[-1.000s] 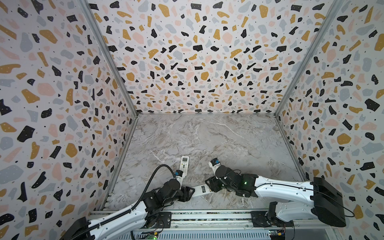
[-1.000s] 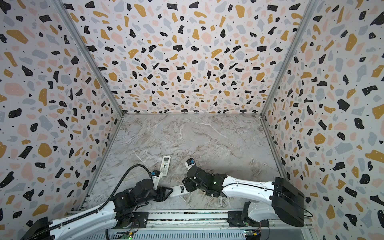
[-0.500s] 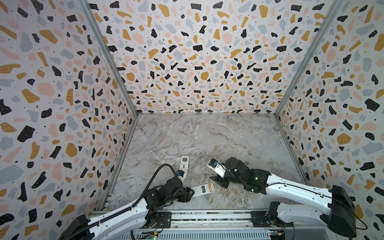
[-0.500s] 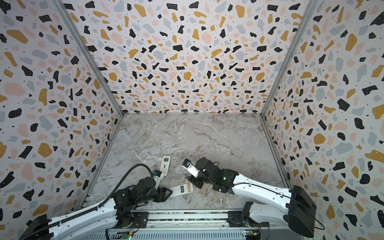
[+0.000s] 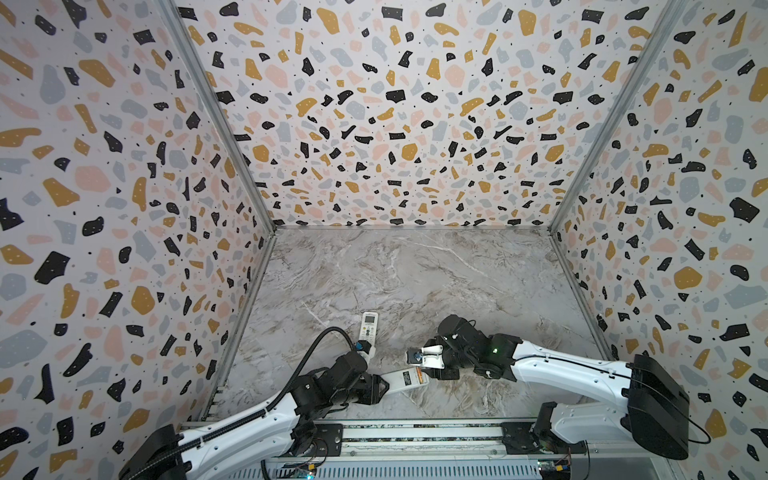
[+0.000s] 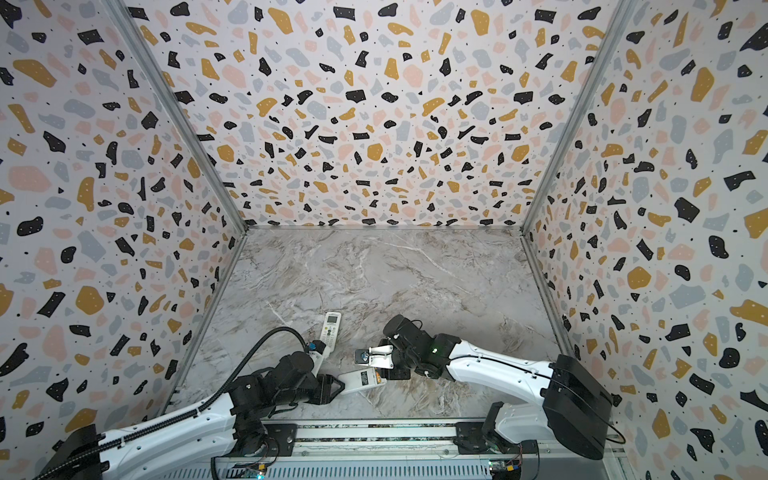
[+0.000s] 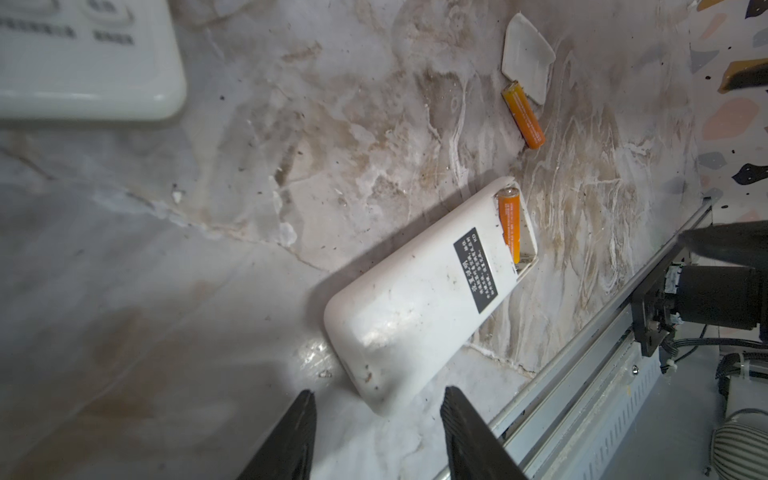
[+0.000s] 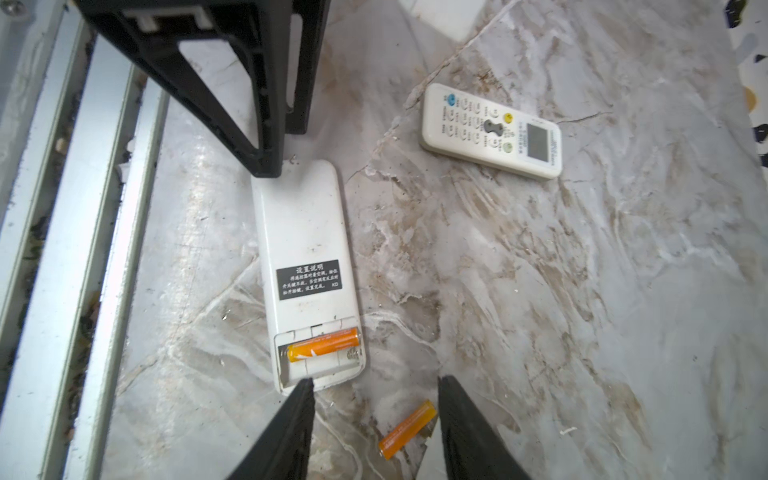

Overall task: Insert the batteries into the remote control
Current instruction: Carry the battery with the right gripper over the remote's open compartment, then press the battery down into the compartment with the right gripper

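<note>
Our left gripper (image 7: 379,390) stood open astride the smooth, round-ended white remote (image 7: 415,299). Our right gripper (image 8: 376,379) gaped over a slim orange battery (image 8: 407,430) on veined marble (image 8: 582,291).

- Both top views are bright and evenly lit from above; the terrazzo walls (image 5: 399,124) and marble tabletop (image 5: 415,282) carry only faint, soft shadows.
- Wide-angle distortion stretches the wall pattern toward their outer edges.
- The left wrist view is dimmer, darkening away from the rail (image 7: 582,374); the face-down remote (image 7: 415,299) throws a soft shadow and wears a glare patch at its rounded end.
- There the second remote (image 7: 83,62) is out of focus, and the fingers (image 7: 291,436) of the left gripper (image 7: 376,395) are dark and soft.
- The right wrist view is brighter and sharp at centre; the fingers (image 8: 291,428) of the right gripper (image 8: 374,384) blur.
</note>
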Robot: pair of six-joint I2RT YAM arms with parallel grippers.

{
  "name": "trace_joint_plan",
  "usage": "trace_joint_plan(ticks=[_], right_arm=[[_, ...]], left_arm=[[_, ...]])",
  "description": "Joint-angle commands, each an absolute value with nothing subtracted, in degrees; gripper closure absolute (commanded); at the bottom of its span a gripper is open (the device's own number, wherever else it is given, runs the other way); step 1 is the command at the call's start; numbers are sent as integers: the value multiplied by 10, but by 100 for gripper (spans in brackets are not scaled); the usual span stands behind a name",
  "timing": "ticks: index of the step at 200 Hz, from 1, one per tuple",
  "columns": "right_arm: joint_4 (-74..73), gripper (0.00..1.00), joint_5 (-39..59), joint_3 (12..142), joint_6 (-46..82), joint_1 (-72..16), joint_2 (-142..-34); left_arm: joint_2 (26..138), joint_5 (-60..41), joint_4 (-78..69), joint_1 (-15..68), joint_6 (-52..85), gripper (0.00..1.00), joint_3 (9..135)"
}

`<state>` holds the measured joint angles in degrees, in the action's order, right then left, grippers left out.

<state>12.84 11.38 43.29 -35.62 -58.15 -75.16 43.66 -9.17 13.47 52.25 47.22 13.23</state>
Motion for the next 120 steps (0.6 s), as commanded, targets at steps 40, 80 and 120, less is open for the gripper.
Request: trace_joint_plan(ticks=[40, 80, 120], right_arm=[[152, 52, 154, 477, -416, -576, -805], [173, 53, 159, 492, -432, -574, -844], [164, 54, 164, 490, -435, -567, -857]], left_arm=[[450, -104, 108, 525, 472, 58, 135], [455, -106, 96, 525, 471, 61, 130], [464, -105, 89, 525, 470, 63, 126]])
